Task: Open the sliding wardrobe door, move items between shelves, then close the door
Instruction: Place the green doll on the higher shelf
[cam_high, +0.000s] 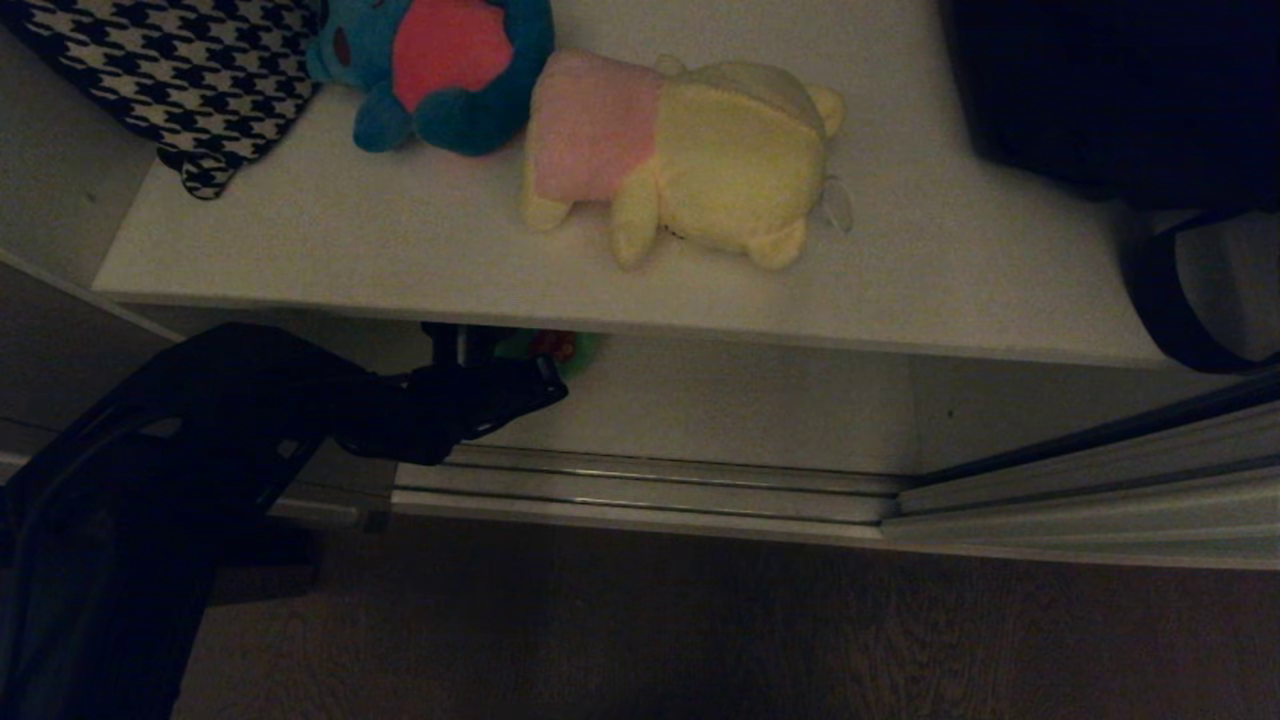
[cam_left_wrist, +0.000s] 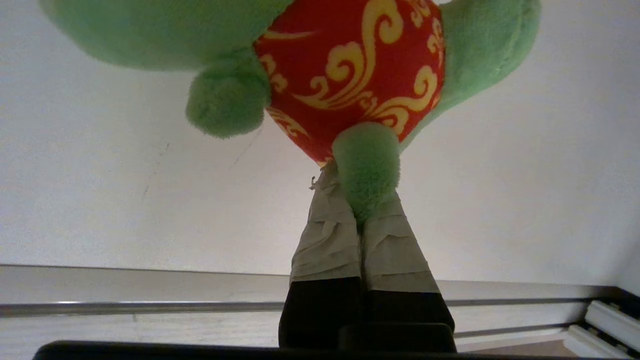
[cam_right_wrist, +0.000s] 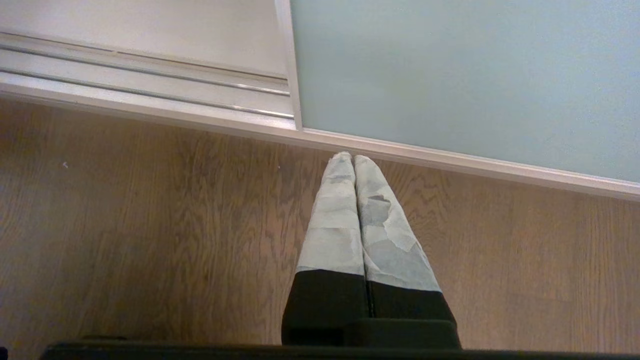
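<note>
My left gripper (cam_left_wrist: 357, 192) is shut on a leg of the green plush toy (cam_left_wrist: 350, 65) with the red, gold-patterned belly, which hangs just above the lower shelf (cam_left_wrist: 125, 200). From the head camera the left gripper (cam_high: 530, 385) reaches under the upper shelf (cam_high: 300, 260), and only a bit of the green toy (cam_high: 560, 345) shows. On the upper shelf lie the blue toy (cam_high: 440, 70) and the cream-yellow toy (cam_high: 690, 150). My right gripper (cam_right_wrist: 354, 159) hangs shut and empty over the floor, by the bottom frame of the sliding wardrobe door (cam_right_wrist: 450, 75).
A black bag (cam_high: 1120, 90) with a strap (cam_high: 1160, 310) fills the upper shelf's right end, and a houndstooth cloth (cam_high: 170, 70) its left end. The ribbed metal floor track (cam_high: 650, 490) runs along the wardrobe front, with wooden floor (cam_high: 700, 640) before it.
</note>
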